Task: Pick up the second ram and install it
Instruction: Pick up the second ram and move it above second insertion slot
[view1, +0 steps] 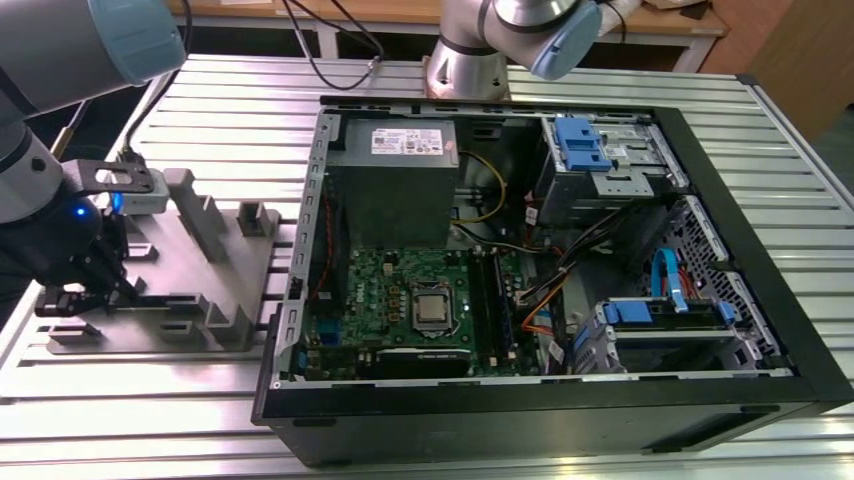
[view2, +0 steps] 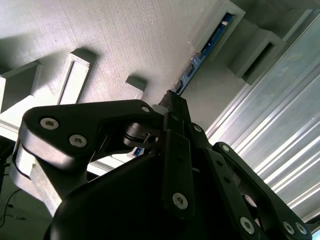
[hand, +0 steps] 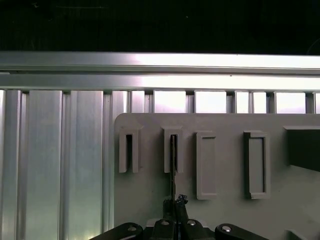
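The second ram is a thin dark stick with a blue edge. It stands on its edge in a slotted holder of the grey fixture plate. The first wrist view shows the ram edge-on as a thin dark line running from a slot to the fingertips. My gripper is low over the plate, at the exterior view's left of the open computer case. The gripper has its fingers closed together on the near end of the stick, and in the first wrist view the gripper pinches it there too.
The motherboard lies inside the case, with long black memory slots beside the processor socket. A grey power-supply box sits at the back, and blue drive brackets are further to the exterior view's right. Upright grey fins rise from the fixture plate. Everything rests on a ribbed aluminium table.
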